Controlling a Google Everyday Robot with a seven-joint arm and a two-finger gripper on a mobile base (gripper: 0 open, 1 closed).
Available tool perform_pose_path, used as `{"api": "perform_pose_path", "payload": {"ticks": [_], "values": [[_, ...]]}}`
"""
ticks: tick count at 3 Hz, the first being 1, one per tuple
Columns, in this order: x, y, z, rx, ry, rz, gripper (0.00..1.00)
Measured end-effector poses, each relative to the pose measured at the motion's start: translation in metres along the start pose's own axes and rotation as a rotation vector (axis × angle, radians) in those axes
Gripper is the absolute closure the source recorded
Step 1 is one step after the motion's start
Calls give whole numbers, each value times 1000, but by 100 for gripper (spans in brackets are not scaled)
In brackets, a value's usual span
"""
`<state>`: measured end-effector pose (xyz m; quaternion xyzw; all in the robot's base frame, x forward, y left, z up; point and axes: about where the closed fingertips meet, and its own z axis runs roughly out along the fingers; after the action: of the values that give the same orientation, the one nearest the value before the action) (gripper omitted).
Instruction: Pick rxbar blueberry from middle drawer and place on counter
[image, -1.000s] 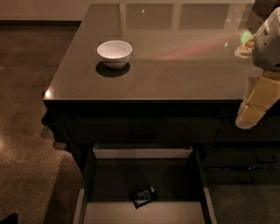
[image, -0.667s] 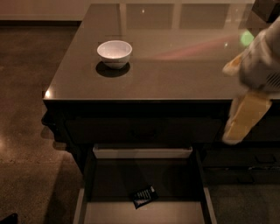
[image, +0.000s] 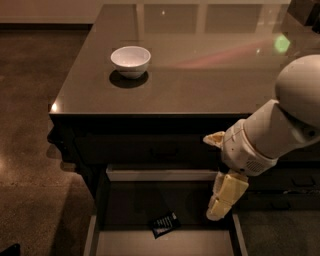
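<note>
Where the wide, shallow middle drawer (image: 125, 210) with its dark floor, pale side rails and white back panel stands pulled out under the cabinet front, the camera view shows the small, flat rxbar blueberry (image: 164, 224) in its dark bluish wrapper lying flat on the drawer floor, near the middle of its width. The bar's long axis is tilted, running from lower left up to upper right, so that one short end points toward the right rail and slightly toward the back panel. There is white print on the wrapper, but none of it can be read.

The robot's cream-coloured gripper (image: 226, 196) hangs from a white arm that comes in from the right. It points down into the right side of the drawer, right of the bar and apart from it, and holds nothing that can be seen. The claw is released.

Above, the large glossy grey-brown counter (image: 200, 75) carries a small round white bowl (image: 130, 61) toward its left side, well apart from the arm.
</note>
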<state>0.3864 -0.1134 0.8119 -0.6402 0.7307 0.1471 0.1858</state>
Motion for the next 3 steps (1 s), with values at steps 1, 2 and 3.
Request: {"api": "perform_pose_path", "payload": {"ticks": [1,2,3], "values": [[0,0,-1,3,2,0,0],[1,1,10,-2,-30,-8,0],[-4,-2,63,-67,-104,-48,0]]}}
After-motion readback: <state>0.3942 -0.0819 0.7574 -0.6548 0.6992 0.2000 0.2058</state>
